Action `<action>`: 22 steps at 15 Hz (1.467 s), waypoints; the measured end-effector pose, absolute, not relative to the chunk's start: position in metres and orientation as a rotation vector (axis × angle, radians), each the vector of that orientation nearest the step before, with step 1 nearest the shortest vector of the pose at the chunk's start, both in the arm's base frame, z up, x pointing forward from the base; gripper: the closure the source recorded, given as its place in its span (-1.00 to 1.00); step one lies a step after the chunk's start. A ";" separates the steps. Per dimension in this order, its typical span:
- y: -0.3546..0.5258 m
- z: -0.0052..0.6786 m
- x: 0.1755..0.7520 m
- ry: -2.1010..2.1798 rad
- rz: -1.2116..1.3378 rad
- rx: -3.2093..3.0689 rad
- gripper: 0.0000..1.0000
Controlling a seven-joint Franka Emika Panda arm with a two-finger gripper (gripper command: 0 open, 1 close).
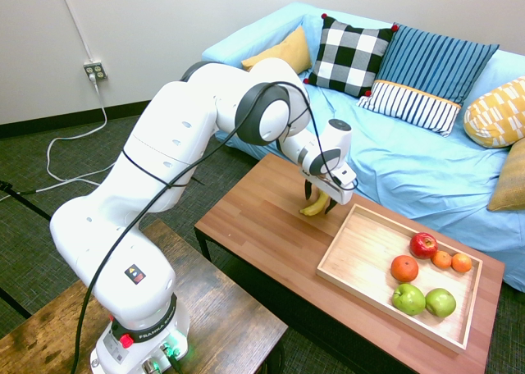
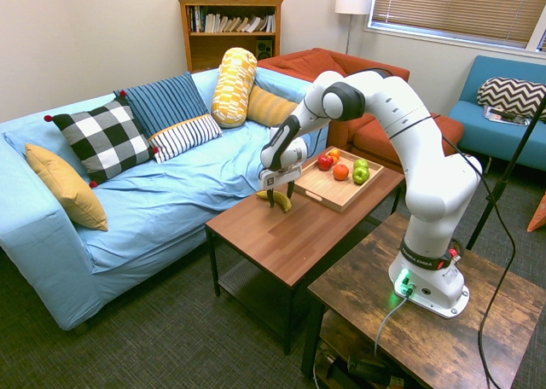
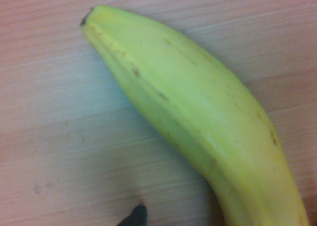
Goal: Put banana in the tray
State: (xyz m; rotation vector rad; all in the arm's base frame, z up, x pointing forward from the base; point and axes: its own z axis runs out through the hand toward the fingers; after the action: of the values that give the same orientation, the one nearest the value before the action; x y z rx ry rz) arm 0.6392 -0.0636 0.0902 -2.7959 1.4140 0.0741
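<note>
The yellow banana (image 1: pixel 315 207) lies on the reddish-brown table, a short way from the near end of the light wood tray (image 1: pixel 361 259). My gripper (image 1: pixel 319 198) points down over the banana's middle. Its dark fingers stand open, one on each side of the fruit (image 2: pixel 278 201), close to the table top. In the wrist view the banana (image 3: pixel 198 112) fills most of the picture and rests flat on the wood grain. The tray (image 2: pixel 328 194) holds several fruits.
In the tray lie a red apple (image 1: pixel 423 244), three orange fruits (image 1: pixel 404 268) and two green apples (image 1: pixel 408 298). A blue-covered sofa (image 1: pixel 426 161) with cushions runs behind the table. A darker wooden table (image 1: pixel 221 316) stands in front, under the arm.
</note>
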 end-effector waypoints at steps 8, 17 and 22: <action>-0.053 0.090 0.641 1.418 0.102 -2.767 1.00; -0.049 0.097 0.645 1.389 0.147 -2.761 1.00; -0.073 0.189 0.658 1.408 0.059 -2.756 1.00</action>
State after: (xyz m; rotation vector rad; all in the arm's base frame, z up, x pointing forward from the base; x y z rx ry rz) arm 0.6576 -0.0735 0.1890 -2.7559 1.4085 0.0594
